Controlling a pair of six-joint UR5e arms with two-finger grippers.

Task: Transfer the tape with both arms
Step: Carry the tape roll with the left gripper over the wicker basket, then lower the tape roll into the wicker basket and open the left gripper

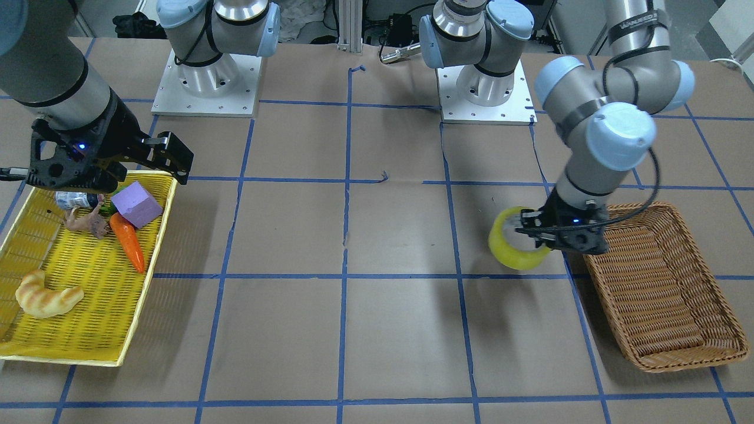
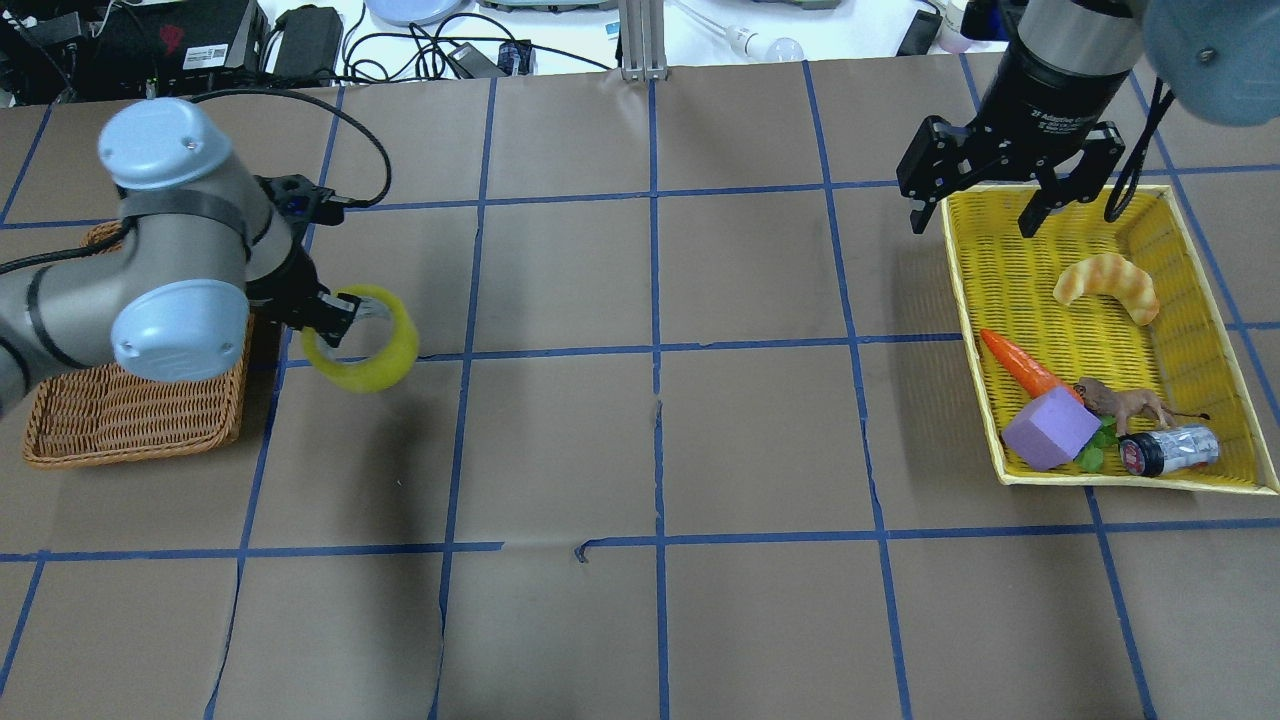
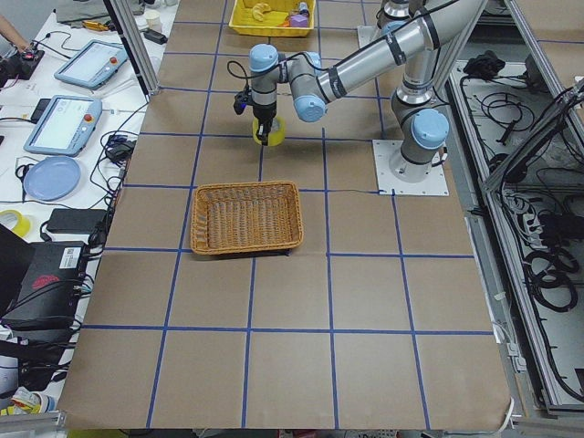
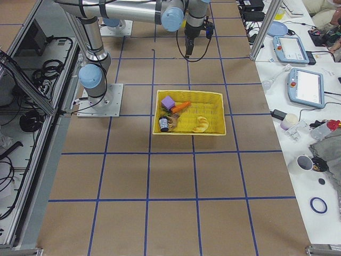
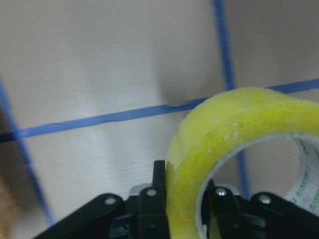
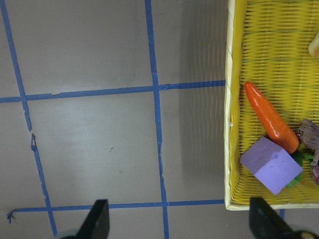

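The yellow tape roll (image 2: 372, 342) hangs above the table, held by its rim in my left gripper (image 2: 335, 318), just beside the wicker basket. It also shows in the front view (image 1: 513, 241) and fills the left wrist view (image 5: 234, 149), with one finger inside the core and one outside. My right gripper (image 2: 995, 200) is open and empty, raised over the far left corner of the yellow tray (image 2: 1190, 215). Its fingertips (image 6: 97, 221) show spread wide in the right wrist view.
The brown wicker basket (image 2: 120, 420) lies at the left, partly under my left arm. The yellow tray holds a croissant (image 2: 1105, 285), a carrot (image 2: 1020, 365), a purple block (image 2: 1050, 428), a toy animal (image 2: 1125, 403) and a small can (image 2: 1170, 450). Blue tape lines grid the brown table.
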